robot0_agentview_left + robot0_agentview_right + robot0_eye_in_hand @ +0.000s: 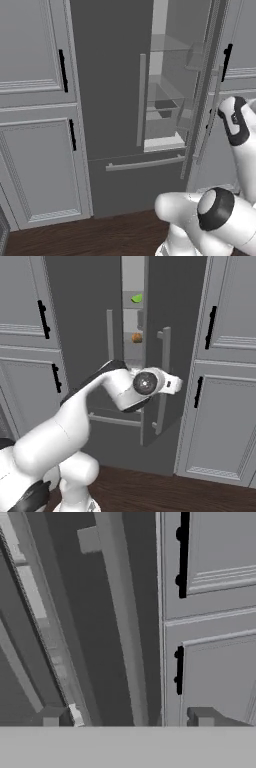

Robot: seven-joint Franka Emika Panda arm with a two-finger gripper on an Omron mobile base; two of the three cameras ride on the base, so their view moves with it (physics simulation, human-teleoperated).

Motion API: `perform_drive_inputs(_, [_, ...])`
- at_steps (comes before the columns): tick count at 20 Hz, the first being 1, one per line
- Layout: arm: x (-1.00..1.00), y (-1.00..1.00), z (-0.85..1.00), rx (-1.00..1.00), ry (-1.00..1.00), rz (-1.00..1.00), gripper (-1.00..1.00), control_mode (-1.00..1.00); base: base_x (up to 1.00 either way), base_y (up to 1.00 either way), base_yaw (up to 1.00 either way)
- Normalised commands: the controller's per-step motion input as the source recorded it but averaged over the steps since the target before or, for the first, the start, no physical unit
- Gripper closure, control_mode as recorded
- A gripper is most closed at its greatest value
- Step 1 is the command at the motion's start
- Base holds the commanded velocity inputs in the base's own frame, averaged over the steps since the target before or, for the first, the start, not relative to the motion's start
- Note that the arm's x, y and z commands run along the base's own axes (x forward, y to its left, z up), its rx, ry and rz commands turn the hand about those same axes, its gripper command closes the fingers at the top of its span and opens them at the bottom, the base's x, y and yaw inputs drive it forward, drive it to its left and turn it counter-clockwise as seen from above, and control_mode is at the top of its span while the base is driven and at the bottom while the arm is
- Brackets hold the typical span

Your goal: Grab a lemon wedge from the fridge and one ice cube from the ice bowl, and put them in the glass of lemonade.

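Note:
The fridge (110,75) is tall and dark grey, and its right door (175,316) stands ajar. Through the gap, the small yellow-green lemon wedge (136,299) lies on an upper shelf. My hand (170,384) hovers at the right door's long light-grey bar handle (164,381), well below the wedge. In the hand view my gripper (127,717) is open, its fingertips (50,717) wide apart. The bar handle (122,622) runs up between them, and nothing is gripped. The left base view shows pale shelves (162,105) and door bins (196,60) inside.
An orange-brown rounded lump (136,338) sits on the shelf below the wedge. Light grey panelled cabinets (35,160) (225,416) with black handles flank the fridge. A horizontal drawer handle (145,163) crosses the fridge's lower part. The floor (100,240) is dark wood.

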Motion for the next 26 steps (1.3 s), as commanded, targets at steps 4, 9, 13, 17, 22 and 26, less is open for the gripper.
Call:
perform_drive_inputs(4, [-0.34, 1.0, 0.6, -0.4, 0.13, 0.0, -1.0, -1.0, 0.0, 0.0, 0.0])
perform_drive_inputs(9, [-0.05, 1.0, 0.24, -0.51, 0.18, 0.0, -1.0, -1.0, 0.0, 0.0, 0.0])
perform_drive_inputs(13, [0.11, 1.0, 0.0, -0.49, 0.2, 0.0, -1.0, -1.0, 0.0, 0.0, 0.0])
perform_drive_inputs(17, [0.56, 0.56, -0.02, -0.31, 0.21, 0.0, -1.0, -1.0, 0.0, 0.0, 0.0])
perform_drive_inputs(22, [0.72, -0.08, 0.0, -0.06, 0.19, 0.0, -1.0, -1.0, 0.0, 0.0, 0.0])
perform_drive_inputs(26, [0.96, -0.25, -0.01, -0.02, 0.17, 0.0, -1.0, -1.0, 0.0, 0.0, 0.0])
